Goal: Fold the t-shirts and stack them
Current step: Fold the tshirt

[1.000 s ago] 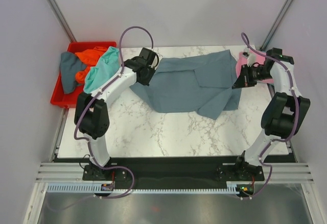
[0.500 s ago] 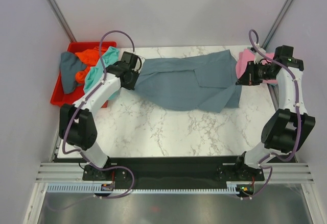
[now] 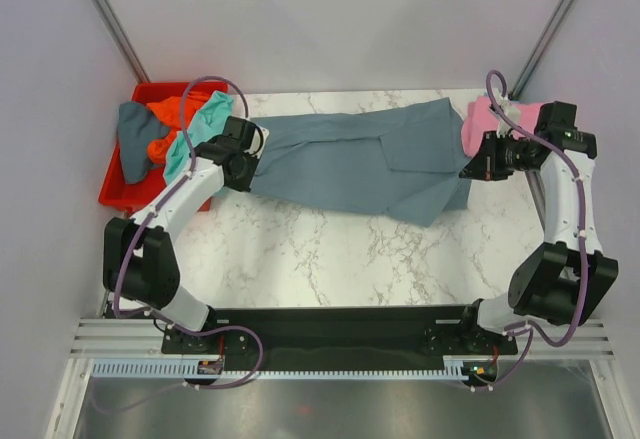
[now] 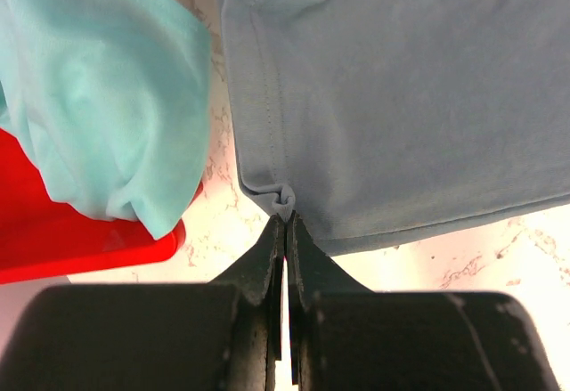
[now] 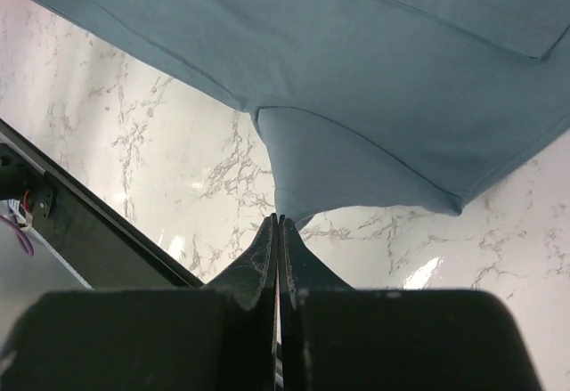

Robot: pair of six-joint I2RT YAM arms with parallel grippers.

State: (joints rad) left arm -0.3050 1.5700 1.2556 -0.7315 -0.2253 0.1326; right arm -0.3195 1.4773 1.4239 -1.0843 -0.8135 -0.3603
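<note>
Since a second ago the gap between the arms has widened. The left claw (image 4: 286, 219) has slid left toward the red bin (image 3: 113, 194) and the right claw (image 5: 278, 221) has risen a little. The slate blue-grey t-shirt (image 3: 360, 164) now lies pulled long across the far half of the bench (image 3: 300, 259), its left end near the teal t-shirt (image 3: 200, 129) and its right end by the pink t-shirt (image 3: 480, 117). We judge this as flattening before the first fold; a flap still overlaps at the right. The left claw is pinched tight on a bunched hem corner. The right claw is also clamped tight, on a pointed fold of the same shirt.
</note>
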